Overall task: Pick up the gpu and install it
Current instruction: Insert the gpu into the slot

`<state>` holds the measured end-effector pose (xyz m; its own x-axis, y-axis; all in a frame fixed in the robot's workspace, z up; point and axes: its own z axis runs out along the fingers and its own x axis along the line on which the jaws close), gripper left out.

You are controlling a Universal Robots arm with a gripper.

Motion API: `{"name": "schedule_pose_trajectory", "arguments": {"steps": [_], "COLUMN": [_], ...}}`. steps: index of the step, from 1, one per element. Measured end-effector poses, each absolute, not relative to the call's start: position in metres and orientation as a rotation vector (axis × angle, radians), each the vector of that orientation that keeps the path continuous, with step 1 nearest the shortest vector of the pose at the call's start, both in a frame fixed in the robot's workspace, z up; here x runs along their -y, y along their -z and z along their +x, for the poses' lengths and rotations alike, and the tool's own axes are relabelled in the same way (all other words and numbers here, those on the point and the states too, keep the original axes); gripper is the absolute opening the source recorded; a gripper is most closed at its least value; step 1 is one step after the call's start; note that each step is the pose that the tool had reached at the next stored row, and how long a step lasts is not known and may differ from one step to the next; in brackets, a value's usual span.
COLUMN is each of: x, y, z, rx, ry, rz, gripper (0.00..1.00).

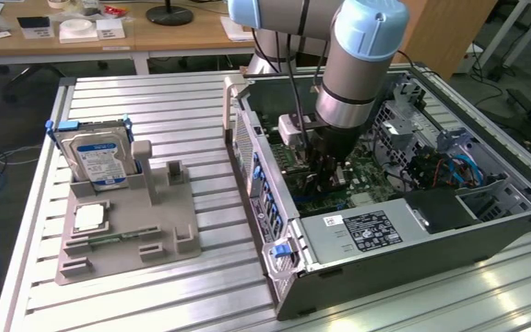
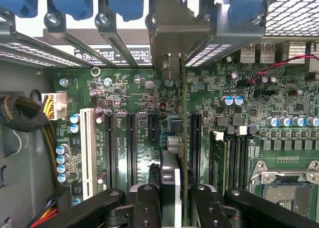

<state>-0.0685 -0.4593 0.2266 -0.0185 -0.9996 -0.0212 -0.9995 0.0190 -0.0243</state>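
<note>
1. Claw [image 2: 172, 200]: the claw is inside the open computer case [image 1: 413, 242], right of centre in the exterior view. In the wrist view its two black fingers [image 2: 144, 203] are partly closed on a thin card seen edge-on, one finger on each face.

2. Task item: the gpu [image 2: 183, 153] is held upright in the claw, above the green motherboard [image 2: 144, 98]. Its metal bracket [image 2: 172, 33] reaches the rear slot openings at the upper centre of the wrist view. Judgement: the card is held on edge so that its lower edge can enter a long black expansion slot [image 2: 195, 138]; whether it is fully seated cannot be told.

3. Case position: the case lies on its side with the panel off, so the board faces upward and the arm can reach straight down.

4. Holder: a grey fixture [image 1: 127, 228] sits on the ribbed metal surface [image 1: 155, 104] at the lower left of the exterior view. It keeps parts upright and apart for grasping. A hard drive [image 1: 99, 155] with a blue-and-white label stands in it, and a small silver processor chip [image 1: 90, 216] lies flat in front.

5. Writing: the power supply [image 1: 367, 232] carries a black label and a white sticker; neither text is legible. Printing on the motherboard is too small to read.
</note>
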Motion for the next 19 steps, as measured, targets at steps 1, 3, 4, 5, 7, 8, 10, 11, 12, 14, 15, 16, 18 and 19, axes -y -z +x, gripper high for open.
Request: {"name": "schedule_pose_trajectory", "arguments": {"steps": [1,3,4,5,7,8,10,11,12,14,15,16,18,19], "x": [0.4592,0.4593,0.4593,0.4593,0.4592,0.4592,0.4591,0.4589,0.4585,0.4573,0.4569,0.4567,0.4567,0.4567], "y": [-0.2265,-0.2266,-0.2265,-0.2264,-0.2259,-0.2257,-0.2254,-0.2252,-0.225,-0.2249,-0.2248,-0.2247,-0.2244,-0.2231], "z": [-0.0686,-0.0685,-0.0685,-0.0682,-0.0678,-0.0676,-0.0675,-0.0674,-0.0675,-0.0675,-0.0674,-0.0674,-0.0675,-0.0687], "rx": [-2.219,-2.219,-2.219,-2.219,-2.22,-2.22,-2.22,-2.22,-2.22,-2.22,-2.22,-2.219,-2.22,-2.22], "ry": [0.004,0.004,0.004,0.004,0.003,0.003,0.002,0.002,0.002,0.002,0.003,0.002,0.002,0.002], "rz": [-2.178,-2.178,-2.178,-2.178,-2.178,-2.178,-2.178,-2.179,-2.179,-2.179,-2.179,-2.179,-2.178,-2.179], "gripper": [0.28,0.28,0.28,0.28,0.28,0.28,0.28,0.28,0.28,0.28,0.28,0.28,0.28,0.28]}}
